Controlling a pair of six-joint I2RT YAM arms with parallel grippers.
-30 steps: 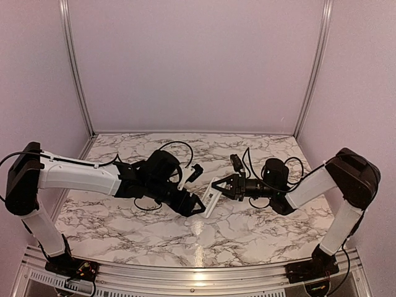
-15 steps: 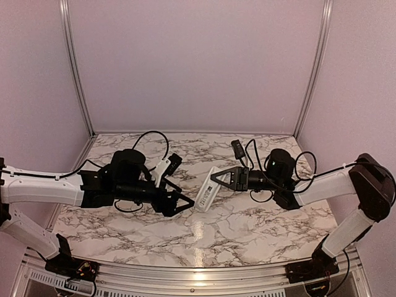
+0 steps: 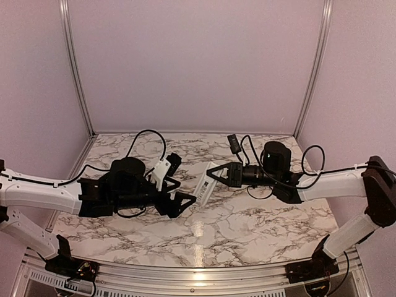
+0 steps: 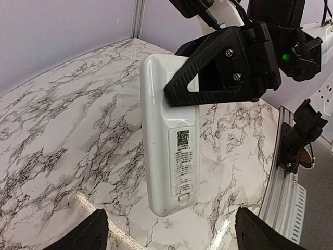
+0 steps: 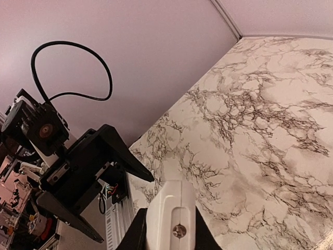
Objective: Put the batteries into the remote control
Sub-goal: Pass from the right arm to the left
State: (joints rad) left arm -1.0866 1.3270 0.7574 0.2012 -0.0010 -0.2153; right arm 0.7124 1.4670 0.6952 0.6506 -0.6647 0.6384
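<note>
The white remote control [image 3: 203, 184] hangs above the marble table, held at its upper end by my right gripper [image 3: 211, 174], which is shut on it. In the left wrist view the remote [image 4: 166, 140] shows its labelled back with the cover closed, and a black right finger [image 4: 208, 78] clamps its top. In the right wrist view its end [image 5: 171, 208] sits between my right gripper [image 5: 170, 238]. My left gripper [image 3: 184, 202] is open and empty just left of the remote, with the left wrist view [image 4: 171, 240] showing it below the remote's lower end. No batteries are in view.
The marble table top [image 3: 247, 223] lies beneath both arms. An aluminium rail [image 3: 198, 272] runs along the near edge and also shows in the left wrist view [image 4: 289, 198]. Purple walls with metal posts [image 3: 312, 68] close in the back and sides. Black cables [image 3: 148, 139] loop over both wrists.
My right gripper has lifted the remote and carried it slightly left and away. My left gripper drew back to the left and rose, staying open.
</note>
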